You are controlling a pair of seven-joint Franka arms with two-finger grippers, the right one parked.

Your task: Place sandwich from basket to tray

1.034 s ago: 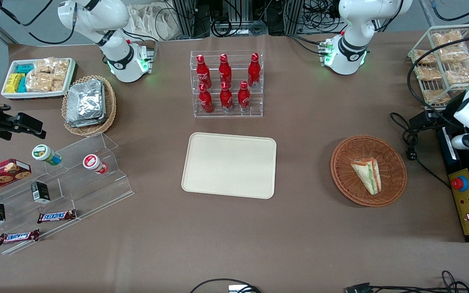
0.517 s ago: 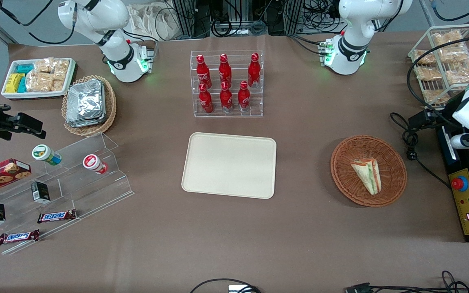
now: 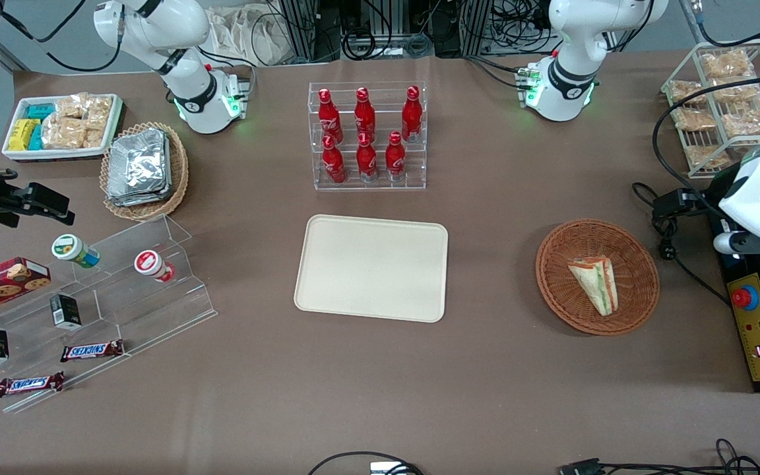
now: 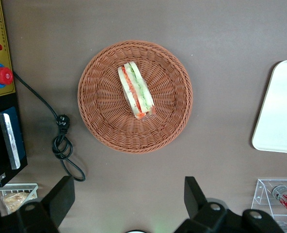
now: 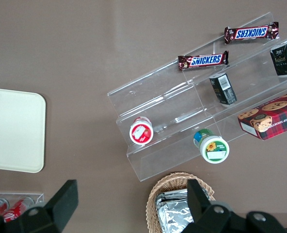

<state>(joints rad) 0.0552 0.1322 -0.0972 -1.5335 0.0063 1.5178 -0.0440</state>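
The sandwich (image 3: 594, 284) is a white-bread wedge with green and orange-red filling, lying in the round reddish-brown wicker basket (image 3: 551, 264). The wrist view looks straight down on the sandwich (image 4: 136, 91) and the basket (image 4: 100, 121). My left gripper (image 3: 673, 201) hangs high above the table beside the basket, toward the working arm's end and a little farther from the front camera. The gripper (image 4: 128, 187) is open, its fingers wide apart with only bare table between them. The cream tray (image 3: 371, 267) lies flat mid-table with nothing on it; two of its corners show in each wrist view.
A black cable with a plug (image 3: 667, 244) lies between basket and a yellow control box with a red button (image 3: 753, 323). A clear rack of red bottles (image 3: 367, 135) stands farther back than the tray. A wire rack of snack packets (image 3: 723, 99) stands at the working arm's end.
My left arm and its gripper have shifted a little toward the basket. The sandwich, basket and tray have not moved.
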